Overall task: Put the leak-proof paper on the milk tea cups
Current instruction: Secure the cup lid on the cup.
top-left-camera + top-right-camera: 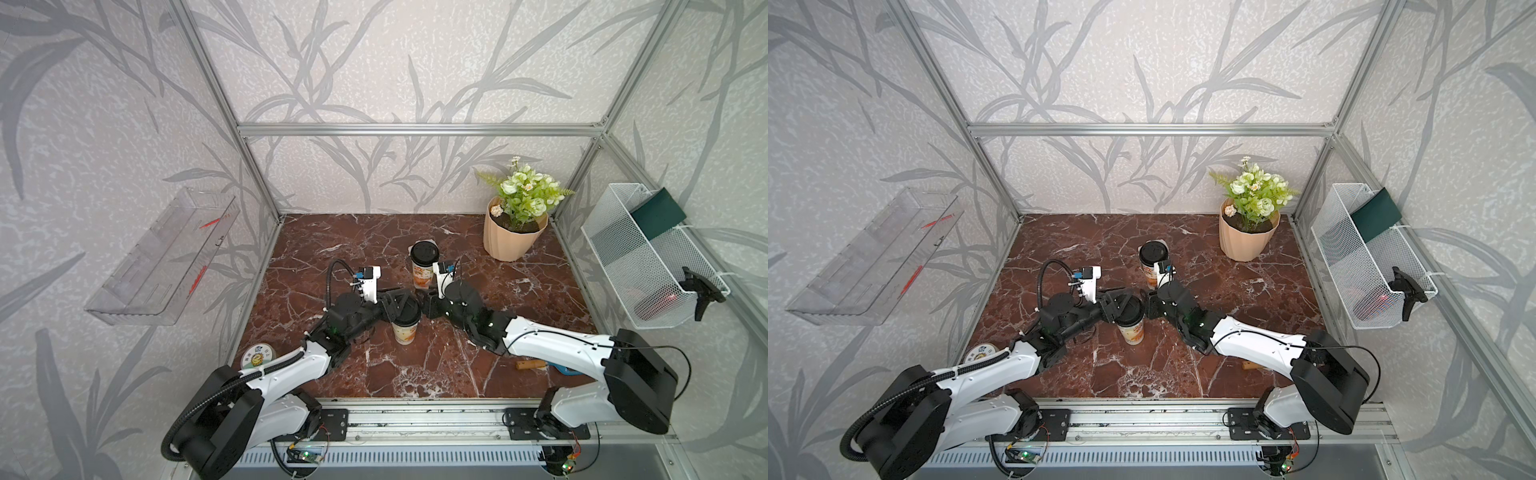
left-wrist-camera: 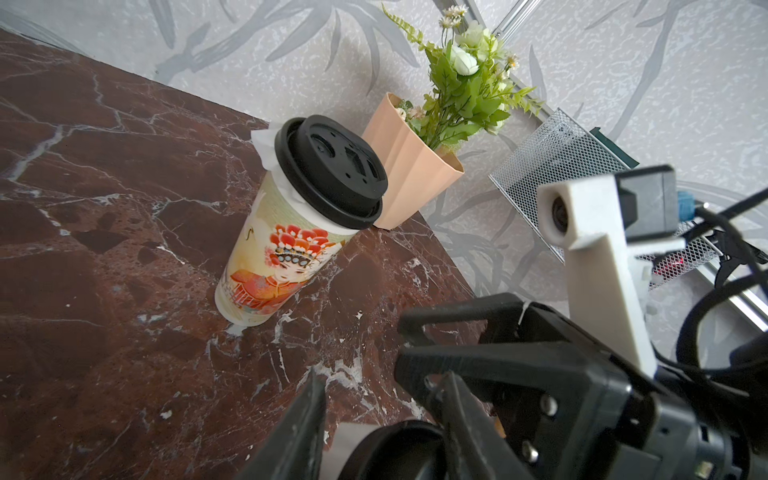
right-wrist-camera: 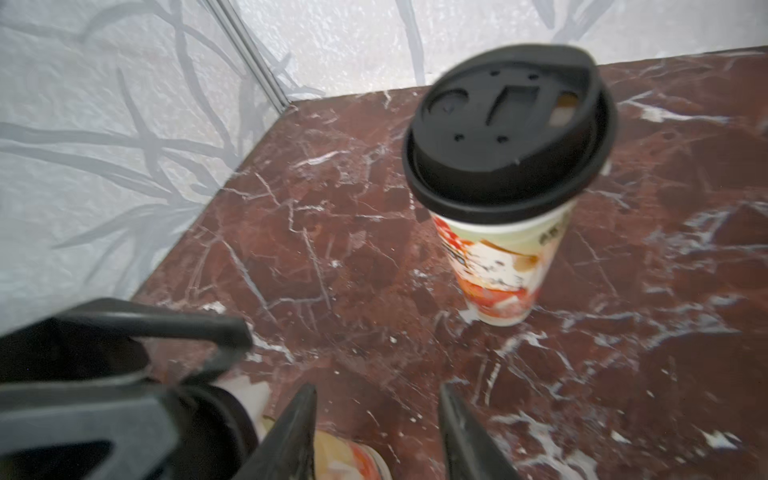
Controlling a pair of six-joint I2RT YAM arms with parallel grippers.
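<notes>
1. In both top views the two milk tea cups stand upright on the marble table (image 1: 332,249), each capped with a black lid. The far cup (image 1: 422,272) carries the far lid (image 1: 424,251), and the near cup (image 1: 405,332) carries the near lid (image 1: 409,311). The left gripper (image 1: 392,305) lies over the near lid with a jaw on either side. From above I cannot tell whether it pinches. The right gripper (image 1: 426,305) hangs just beside that lid on the opposite side.

2. In the left wrist view the far cup (image 2: 274,266) stands near the peach plant pot (image 2: 415,166). The leak-proof paper (image 2: 262,142) is on this cup, and its white edge pokes out from under the far lid (image 2: 332,174). The near lid (image 2: 395,449) sits between the fingers of the left gripper (image 2: 382,399). Whether they clamp it is unclear.

3. In the right wrist view the right gripper (image 3: 378,390) is released, with jaws apart and nothing held. The near cup (image 3: 345,457) shows its printed side low between them. The far cup (image 3: 498,266) stands beyond, slightly blurred.
</notes>
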